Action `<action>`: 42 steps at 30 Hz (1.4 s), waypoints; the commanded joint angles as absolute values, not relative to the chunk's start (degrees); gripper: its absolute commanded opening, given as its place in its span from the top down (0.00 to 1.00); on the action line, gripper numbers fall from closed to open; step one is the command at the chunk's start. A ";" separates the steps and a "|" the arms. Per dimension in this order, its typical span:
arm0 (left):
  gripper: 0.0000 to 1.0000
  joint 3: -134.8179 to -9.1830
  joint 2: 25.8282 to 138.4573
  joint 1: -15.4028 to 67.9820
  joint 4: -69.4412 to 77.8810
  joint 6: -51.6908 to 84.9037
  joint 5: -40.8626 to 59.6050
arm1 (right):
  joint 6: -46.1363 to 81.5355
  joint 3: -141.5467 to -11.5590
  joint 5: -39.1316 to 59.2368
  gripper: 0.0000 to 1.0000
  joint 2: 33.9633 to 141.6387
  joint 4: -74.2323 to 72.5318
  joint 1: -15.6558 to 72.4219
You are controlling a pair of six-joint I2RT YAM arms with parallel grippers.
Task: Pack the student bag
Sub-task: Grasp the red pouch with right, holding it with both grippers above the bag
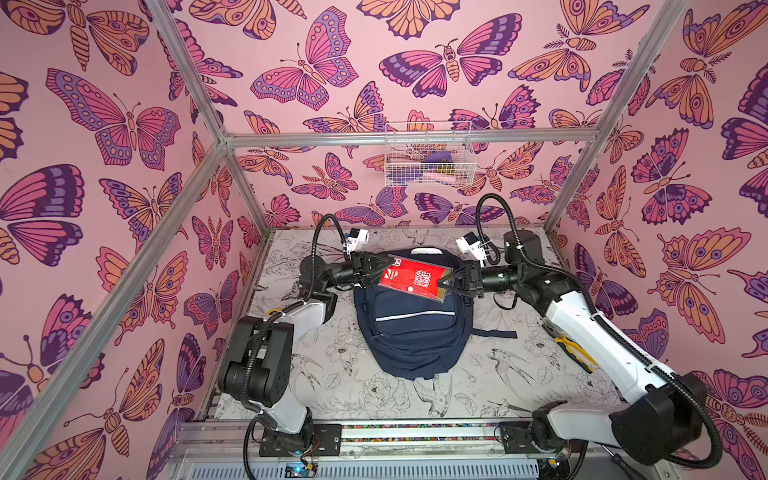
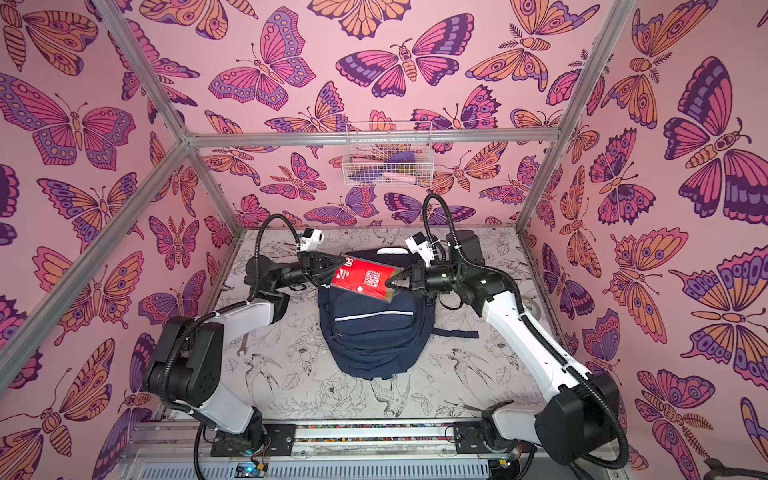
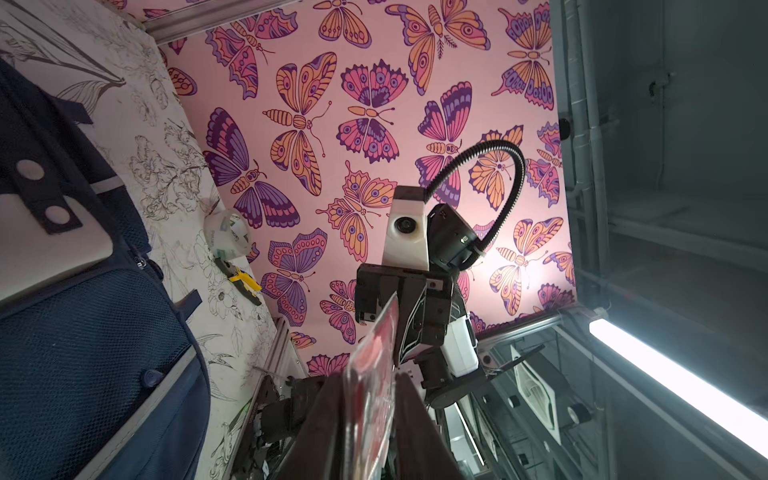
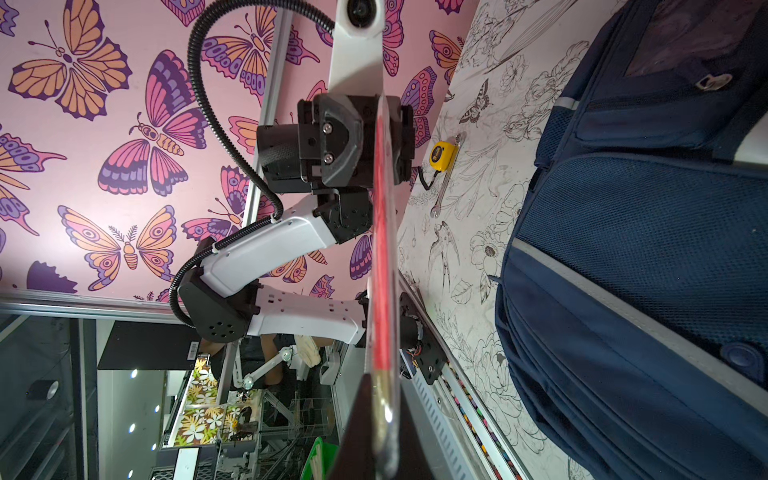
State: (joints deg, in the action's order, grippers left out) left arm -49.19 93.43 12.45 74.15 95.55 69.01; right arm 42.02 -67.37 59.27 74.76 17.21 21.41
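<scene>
Both my claws are around one thing. My left claw (image 1: 388,263) is closing on the red packet (image 1: 411,279) at its 9 o'clock edge and my right claw (image 1: 444,283) grips its 3 o'clock edge. The packet hangs flat and slightly skewed over the 12 o'clock end of the bag (image 1: 411,332), which lies mid-counter (image 1: 519,374) with its front pocket facing up. I'd worry most about the coming double grip. If my arms drift apart or twist against each other, the glossy sleeve could buckle or slide out of one claw. Each claw will hold only a thin edge, so once one lets go the packet may pivot and droop. The packet also hides the bag's mouth, so I can't tell if it is open. If it's shut, lowering would just leave the packet on top.
</scene>
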 commanded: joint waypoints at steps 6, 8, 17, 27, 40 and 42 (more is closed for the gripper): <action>1.00 -47.14 91.53 13.20 81.14 95.66 70.20 | 43.15 -67.34 58.40 1.00 74.57 13.92 21.34; 1.00 -46.39 91.31 13.14 81.29 95.45 68.05 | 42.98 -67.47 56.36 0.85 74.45 14.89 21.33; 1.00 -38.37 87.63 15.03 81.12 90.97 47.70 | 57.82 -57.19 45.31 0.25 70.42 -3.77 22.79; 1.00 -34.91 86.60 16.61 81.12 90.24 43.83 | 62.96 -54.32 34.34 0.64 69.89 -11.19 27.77; 0.84 -31.74 81.72 17.31 76.08 88.18 43.75 | 61.40 -53.32 30.40 1.00 66.54 -8.04 29.45; 0.64 -32.01 78.12 17.35 67.61 83.65 44.28 | 60.24 -53.31 29.20 1.00 65.01 -5.37 29.45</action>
State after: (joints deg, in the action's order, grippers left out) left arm -32.51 82.37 16.95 72.55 89.34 43.51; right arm 61.45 -53.12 32.40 67.75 -7.03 29.34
